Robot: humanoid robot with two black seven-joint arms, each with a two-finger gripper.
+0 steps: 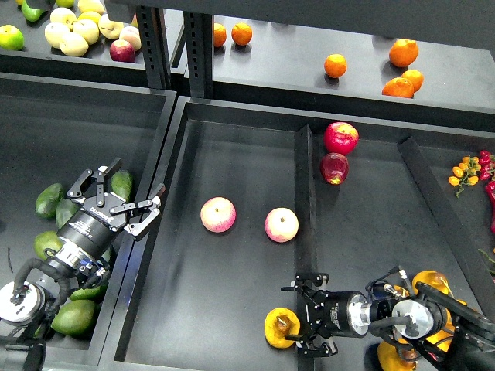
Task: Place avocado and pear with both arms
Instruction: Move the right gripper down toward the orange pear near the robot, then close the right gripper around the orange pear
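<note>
The dark green avocado (121,184) lies in the left bin among lighter green ones. My left gripper (124,195) is open, and the avocado shows between its spread fingers. The pear (278,328), yellow-orange with a brown sunken end, lies at the front of the middle bin beside the divider. My right gripper (298,315) reaches in from the right across the divider. It is open, with its jaws on either side of the pear's right side. I cannot tell whether they touch it.
Lighter avocados (51,199) lie in the front part of the left bin. Two pink-and-yellow apples (218,214) lie in the middle bin, red apples (341,137) beyond the divider (303,193). More pears (430,283) lie at the front right, oranges (335,65) on the back shelf.
</note>
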